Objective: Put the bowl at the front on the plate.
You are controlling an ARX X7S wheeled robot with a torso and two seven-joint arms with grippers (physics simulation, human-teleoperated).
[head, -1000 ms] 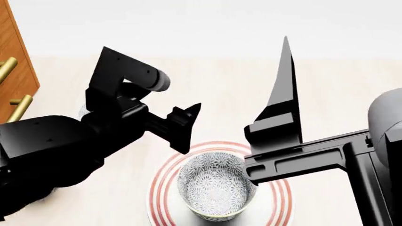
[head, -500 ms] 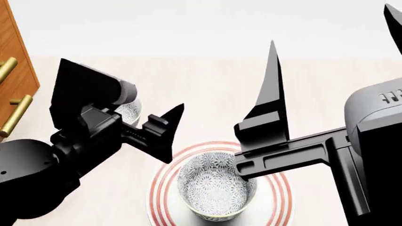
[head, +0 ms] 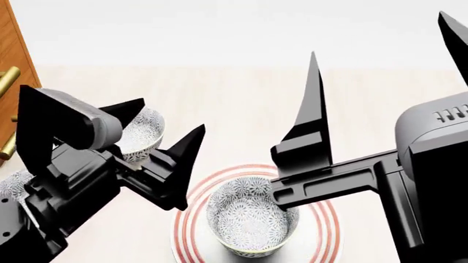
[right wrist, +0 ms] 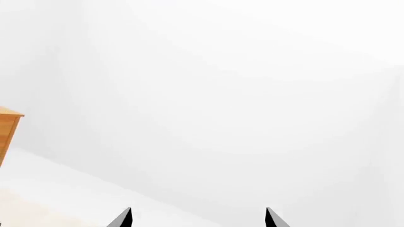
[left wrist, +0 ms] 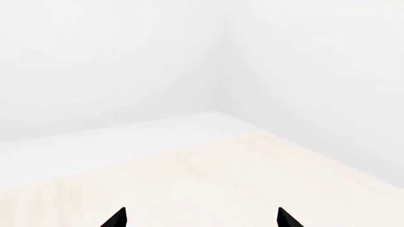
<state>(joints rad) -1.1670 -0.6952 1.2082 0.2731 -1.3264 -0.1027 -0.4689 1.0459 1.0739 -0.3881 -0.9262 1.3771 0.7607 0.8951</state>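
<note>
In the head view the bowl (head: 252, 216), white with a dense grey-blue floral pattern, stands upright in the middle of the plate (head: 187, 219), a wide white plate with red rings. My left gripper (head: 170, 116) hangs open to the left of the plate, above the table, holding nothing. Raised high over the plate's right side, my right gripper (head: 378, 35) is open and empty, its arm off to the right of the bowl. Both wrist views show only the fingertips of the left gripper (left wrist: 202, 213) and the right gripper (right wrist: 198, 213), wide apart.
A second patterned bowl (head: 144, 131) sits on the pale table (head: 241, 98) behind my left gripper. Part of a third (head: 12, 183) shows at the left edge. A wooden cabinet (head: 16, 60) with brass handles stands at far left, its corner (right wrist: 6, 127) also in the right wrist view.
My left arm has drawn back to the left and down, uncovering the bowl behind it. My right arm shifted slightly left. The bowl on the plate has not moved.
</note>
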